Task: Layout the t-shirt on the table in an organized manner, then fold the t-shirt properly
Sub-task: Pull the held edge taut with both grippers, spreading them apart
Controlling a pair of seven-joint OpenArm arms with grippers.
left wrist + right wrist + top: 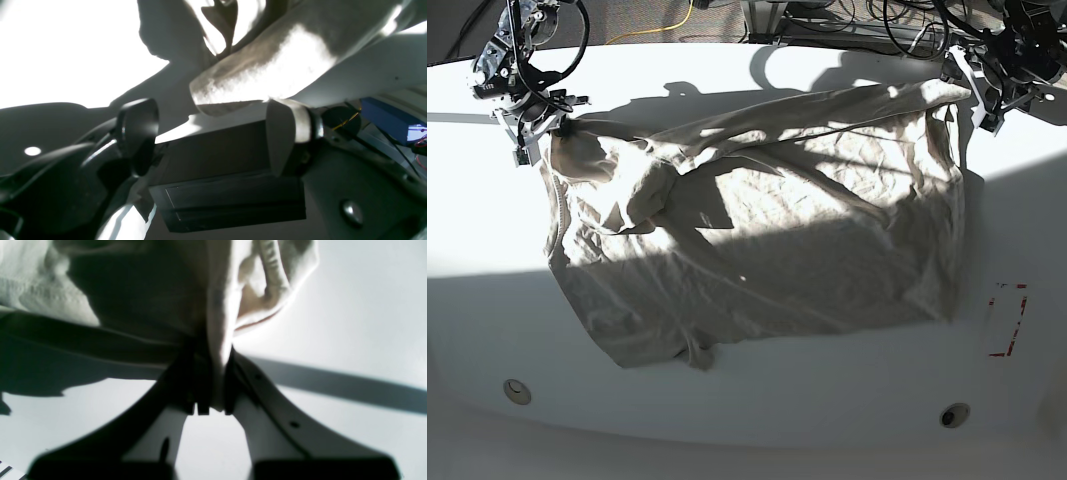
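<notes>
Left wrist view: the left gripper [213, 133] has its fingers spread wide, with a fold of the t-shirt [267, 73] lying just above the 3 o'clock finger; can't tell if it's touching.

Right wrist view: the right gripper [213, 380] is pinched tight on a bunched edge of the t-shirt [140, 296] over the white table [350, 306].

Base view: the t-shirt [767, 250] sprawls wrinkled across the table [727, 420]. The right gripper [539, 128] sits at its 10 o'clock corner, the left gripper [987, 95] at 2 o'clock. A red dashed rectangle mark [1007, 320] lies at 4 o'clock.

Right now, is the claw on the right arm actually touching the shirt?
Touching. The right wrist view shows the right gripper pinching a fold of the t-shirt between its closed fingers.
</notes>
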